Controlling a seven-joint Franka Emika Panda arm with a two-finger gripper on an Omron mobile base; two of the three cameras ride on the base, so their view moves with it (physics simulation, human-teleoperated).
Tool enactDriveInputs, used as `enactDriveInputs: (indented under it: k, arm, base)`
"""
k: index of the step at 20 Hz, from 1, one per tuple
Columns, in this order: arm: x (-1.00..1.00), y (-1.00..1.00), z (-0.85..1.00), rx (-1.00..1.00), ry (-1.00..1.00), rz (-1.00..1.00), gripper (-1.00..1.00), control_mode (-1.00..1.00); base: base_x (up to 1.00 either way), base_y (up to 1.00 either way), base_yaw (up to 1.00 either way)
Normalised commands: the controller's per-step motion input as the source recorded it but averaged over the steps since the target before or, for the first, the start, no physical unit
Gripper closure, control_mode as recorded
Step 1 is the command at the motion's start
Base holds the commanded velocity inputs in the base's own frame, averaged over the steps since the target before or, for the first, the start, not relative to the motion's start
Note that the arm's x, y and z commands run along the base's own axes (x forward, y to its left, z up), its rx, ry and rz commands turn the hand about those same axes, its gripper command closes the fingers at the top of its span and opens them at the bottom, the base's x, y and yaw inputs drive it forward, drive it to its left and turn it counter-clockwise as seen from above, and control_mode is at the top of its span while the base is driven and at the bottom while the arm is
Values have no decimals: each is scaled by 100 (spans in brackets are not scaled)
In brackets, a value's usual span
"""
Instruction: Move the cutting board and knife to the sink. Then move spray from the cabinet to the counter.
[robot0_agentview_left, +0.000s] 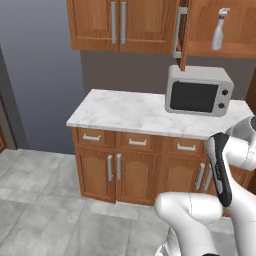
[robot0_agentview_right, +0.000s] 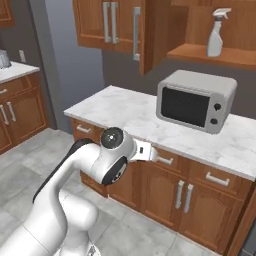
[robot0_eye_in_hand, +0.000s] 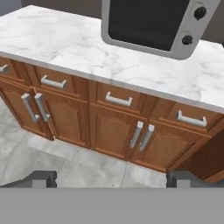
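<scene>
Spray (robot0_agentview_left: 219, 29) stands upright on a shelf of the opened cabinet (robot0_agentview_left: 210, 48), above and behind the grey microwave (robot0_agentview_left: 198, 90) that sits on the marble counter (robot0_agentview_left: 125, 112). Gripper (robot0_eye_in_hand: 112, 178) hangs low in front of the drawer fronts, its fingertips (robot0_eye_in_hand: 40, 178) spread wide apart with nothing between them, pointed at the cupboard doors below the counter

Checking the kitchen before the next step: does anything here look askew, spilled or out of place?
Nothing is spilled or damaged. The one irregularity: the cabinet door stands open, exposing the spray upright on its shelf. The microwave sits squarely on the counter.
</scene>
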Motion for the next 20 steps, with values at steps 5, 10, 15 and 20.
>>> enactDriveInputs:
  k: [5,10,15,20]
  arm:
    - [0,0,0,0,0,0,-100,100]
    - [0,0,0,0,0,0,-100,100]
    - [0,0,0,0,0,0,-100,100]
    - [0,0,0,0,0,0,-100,100]
  base:
    - [72,-36,0]
    - [34,-75,0]
    - [22,-86,0]
    - [70,-31,-11]
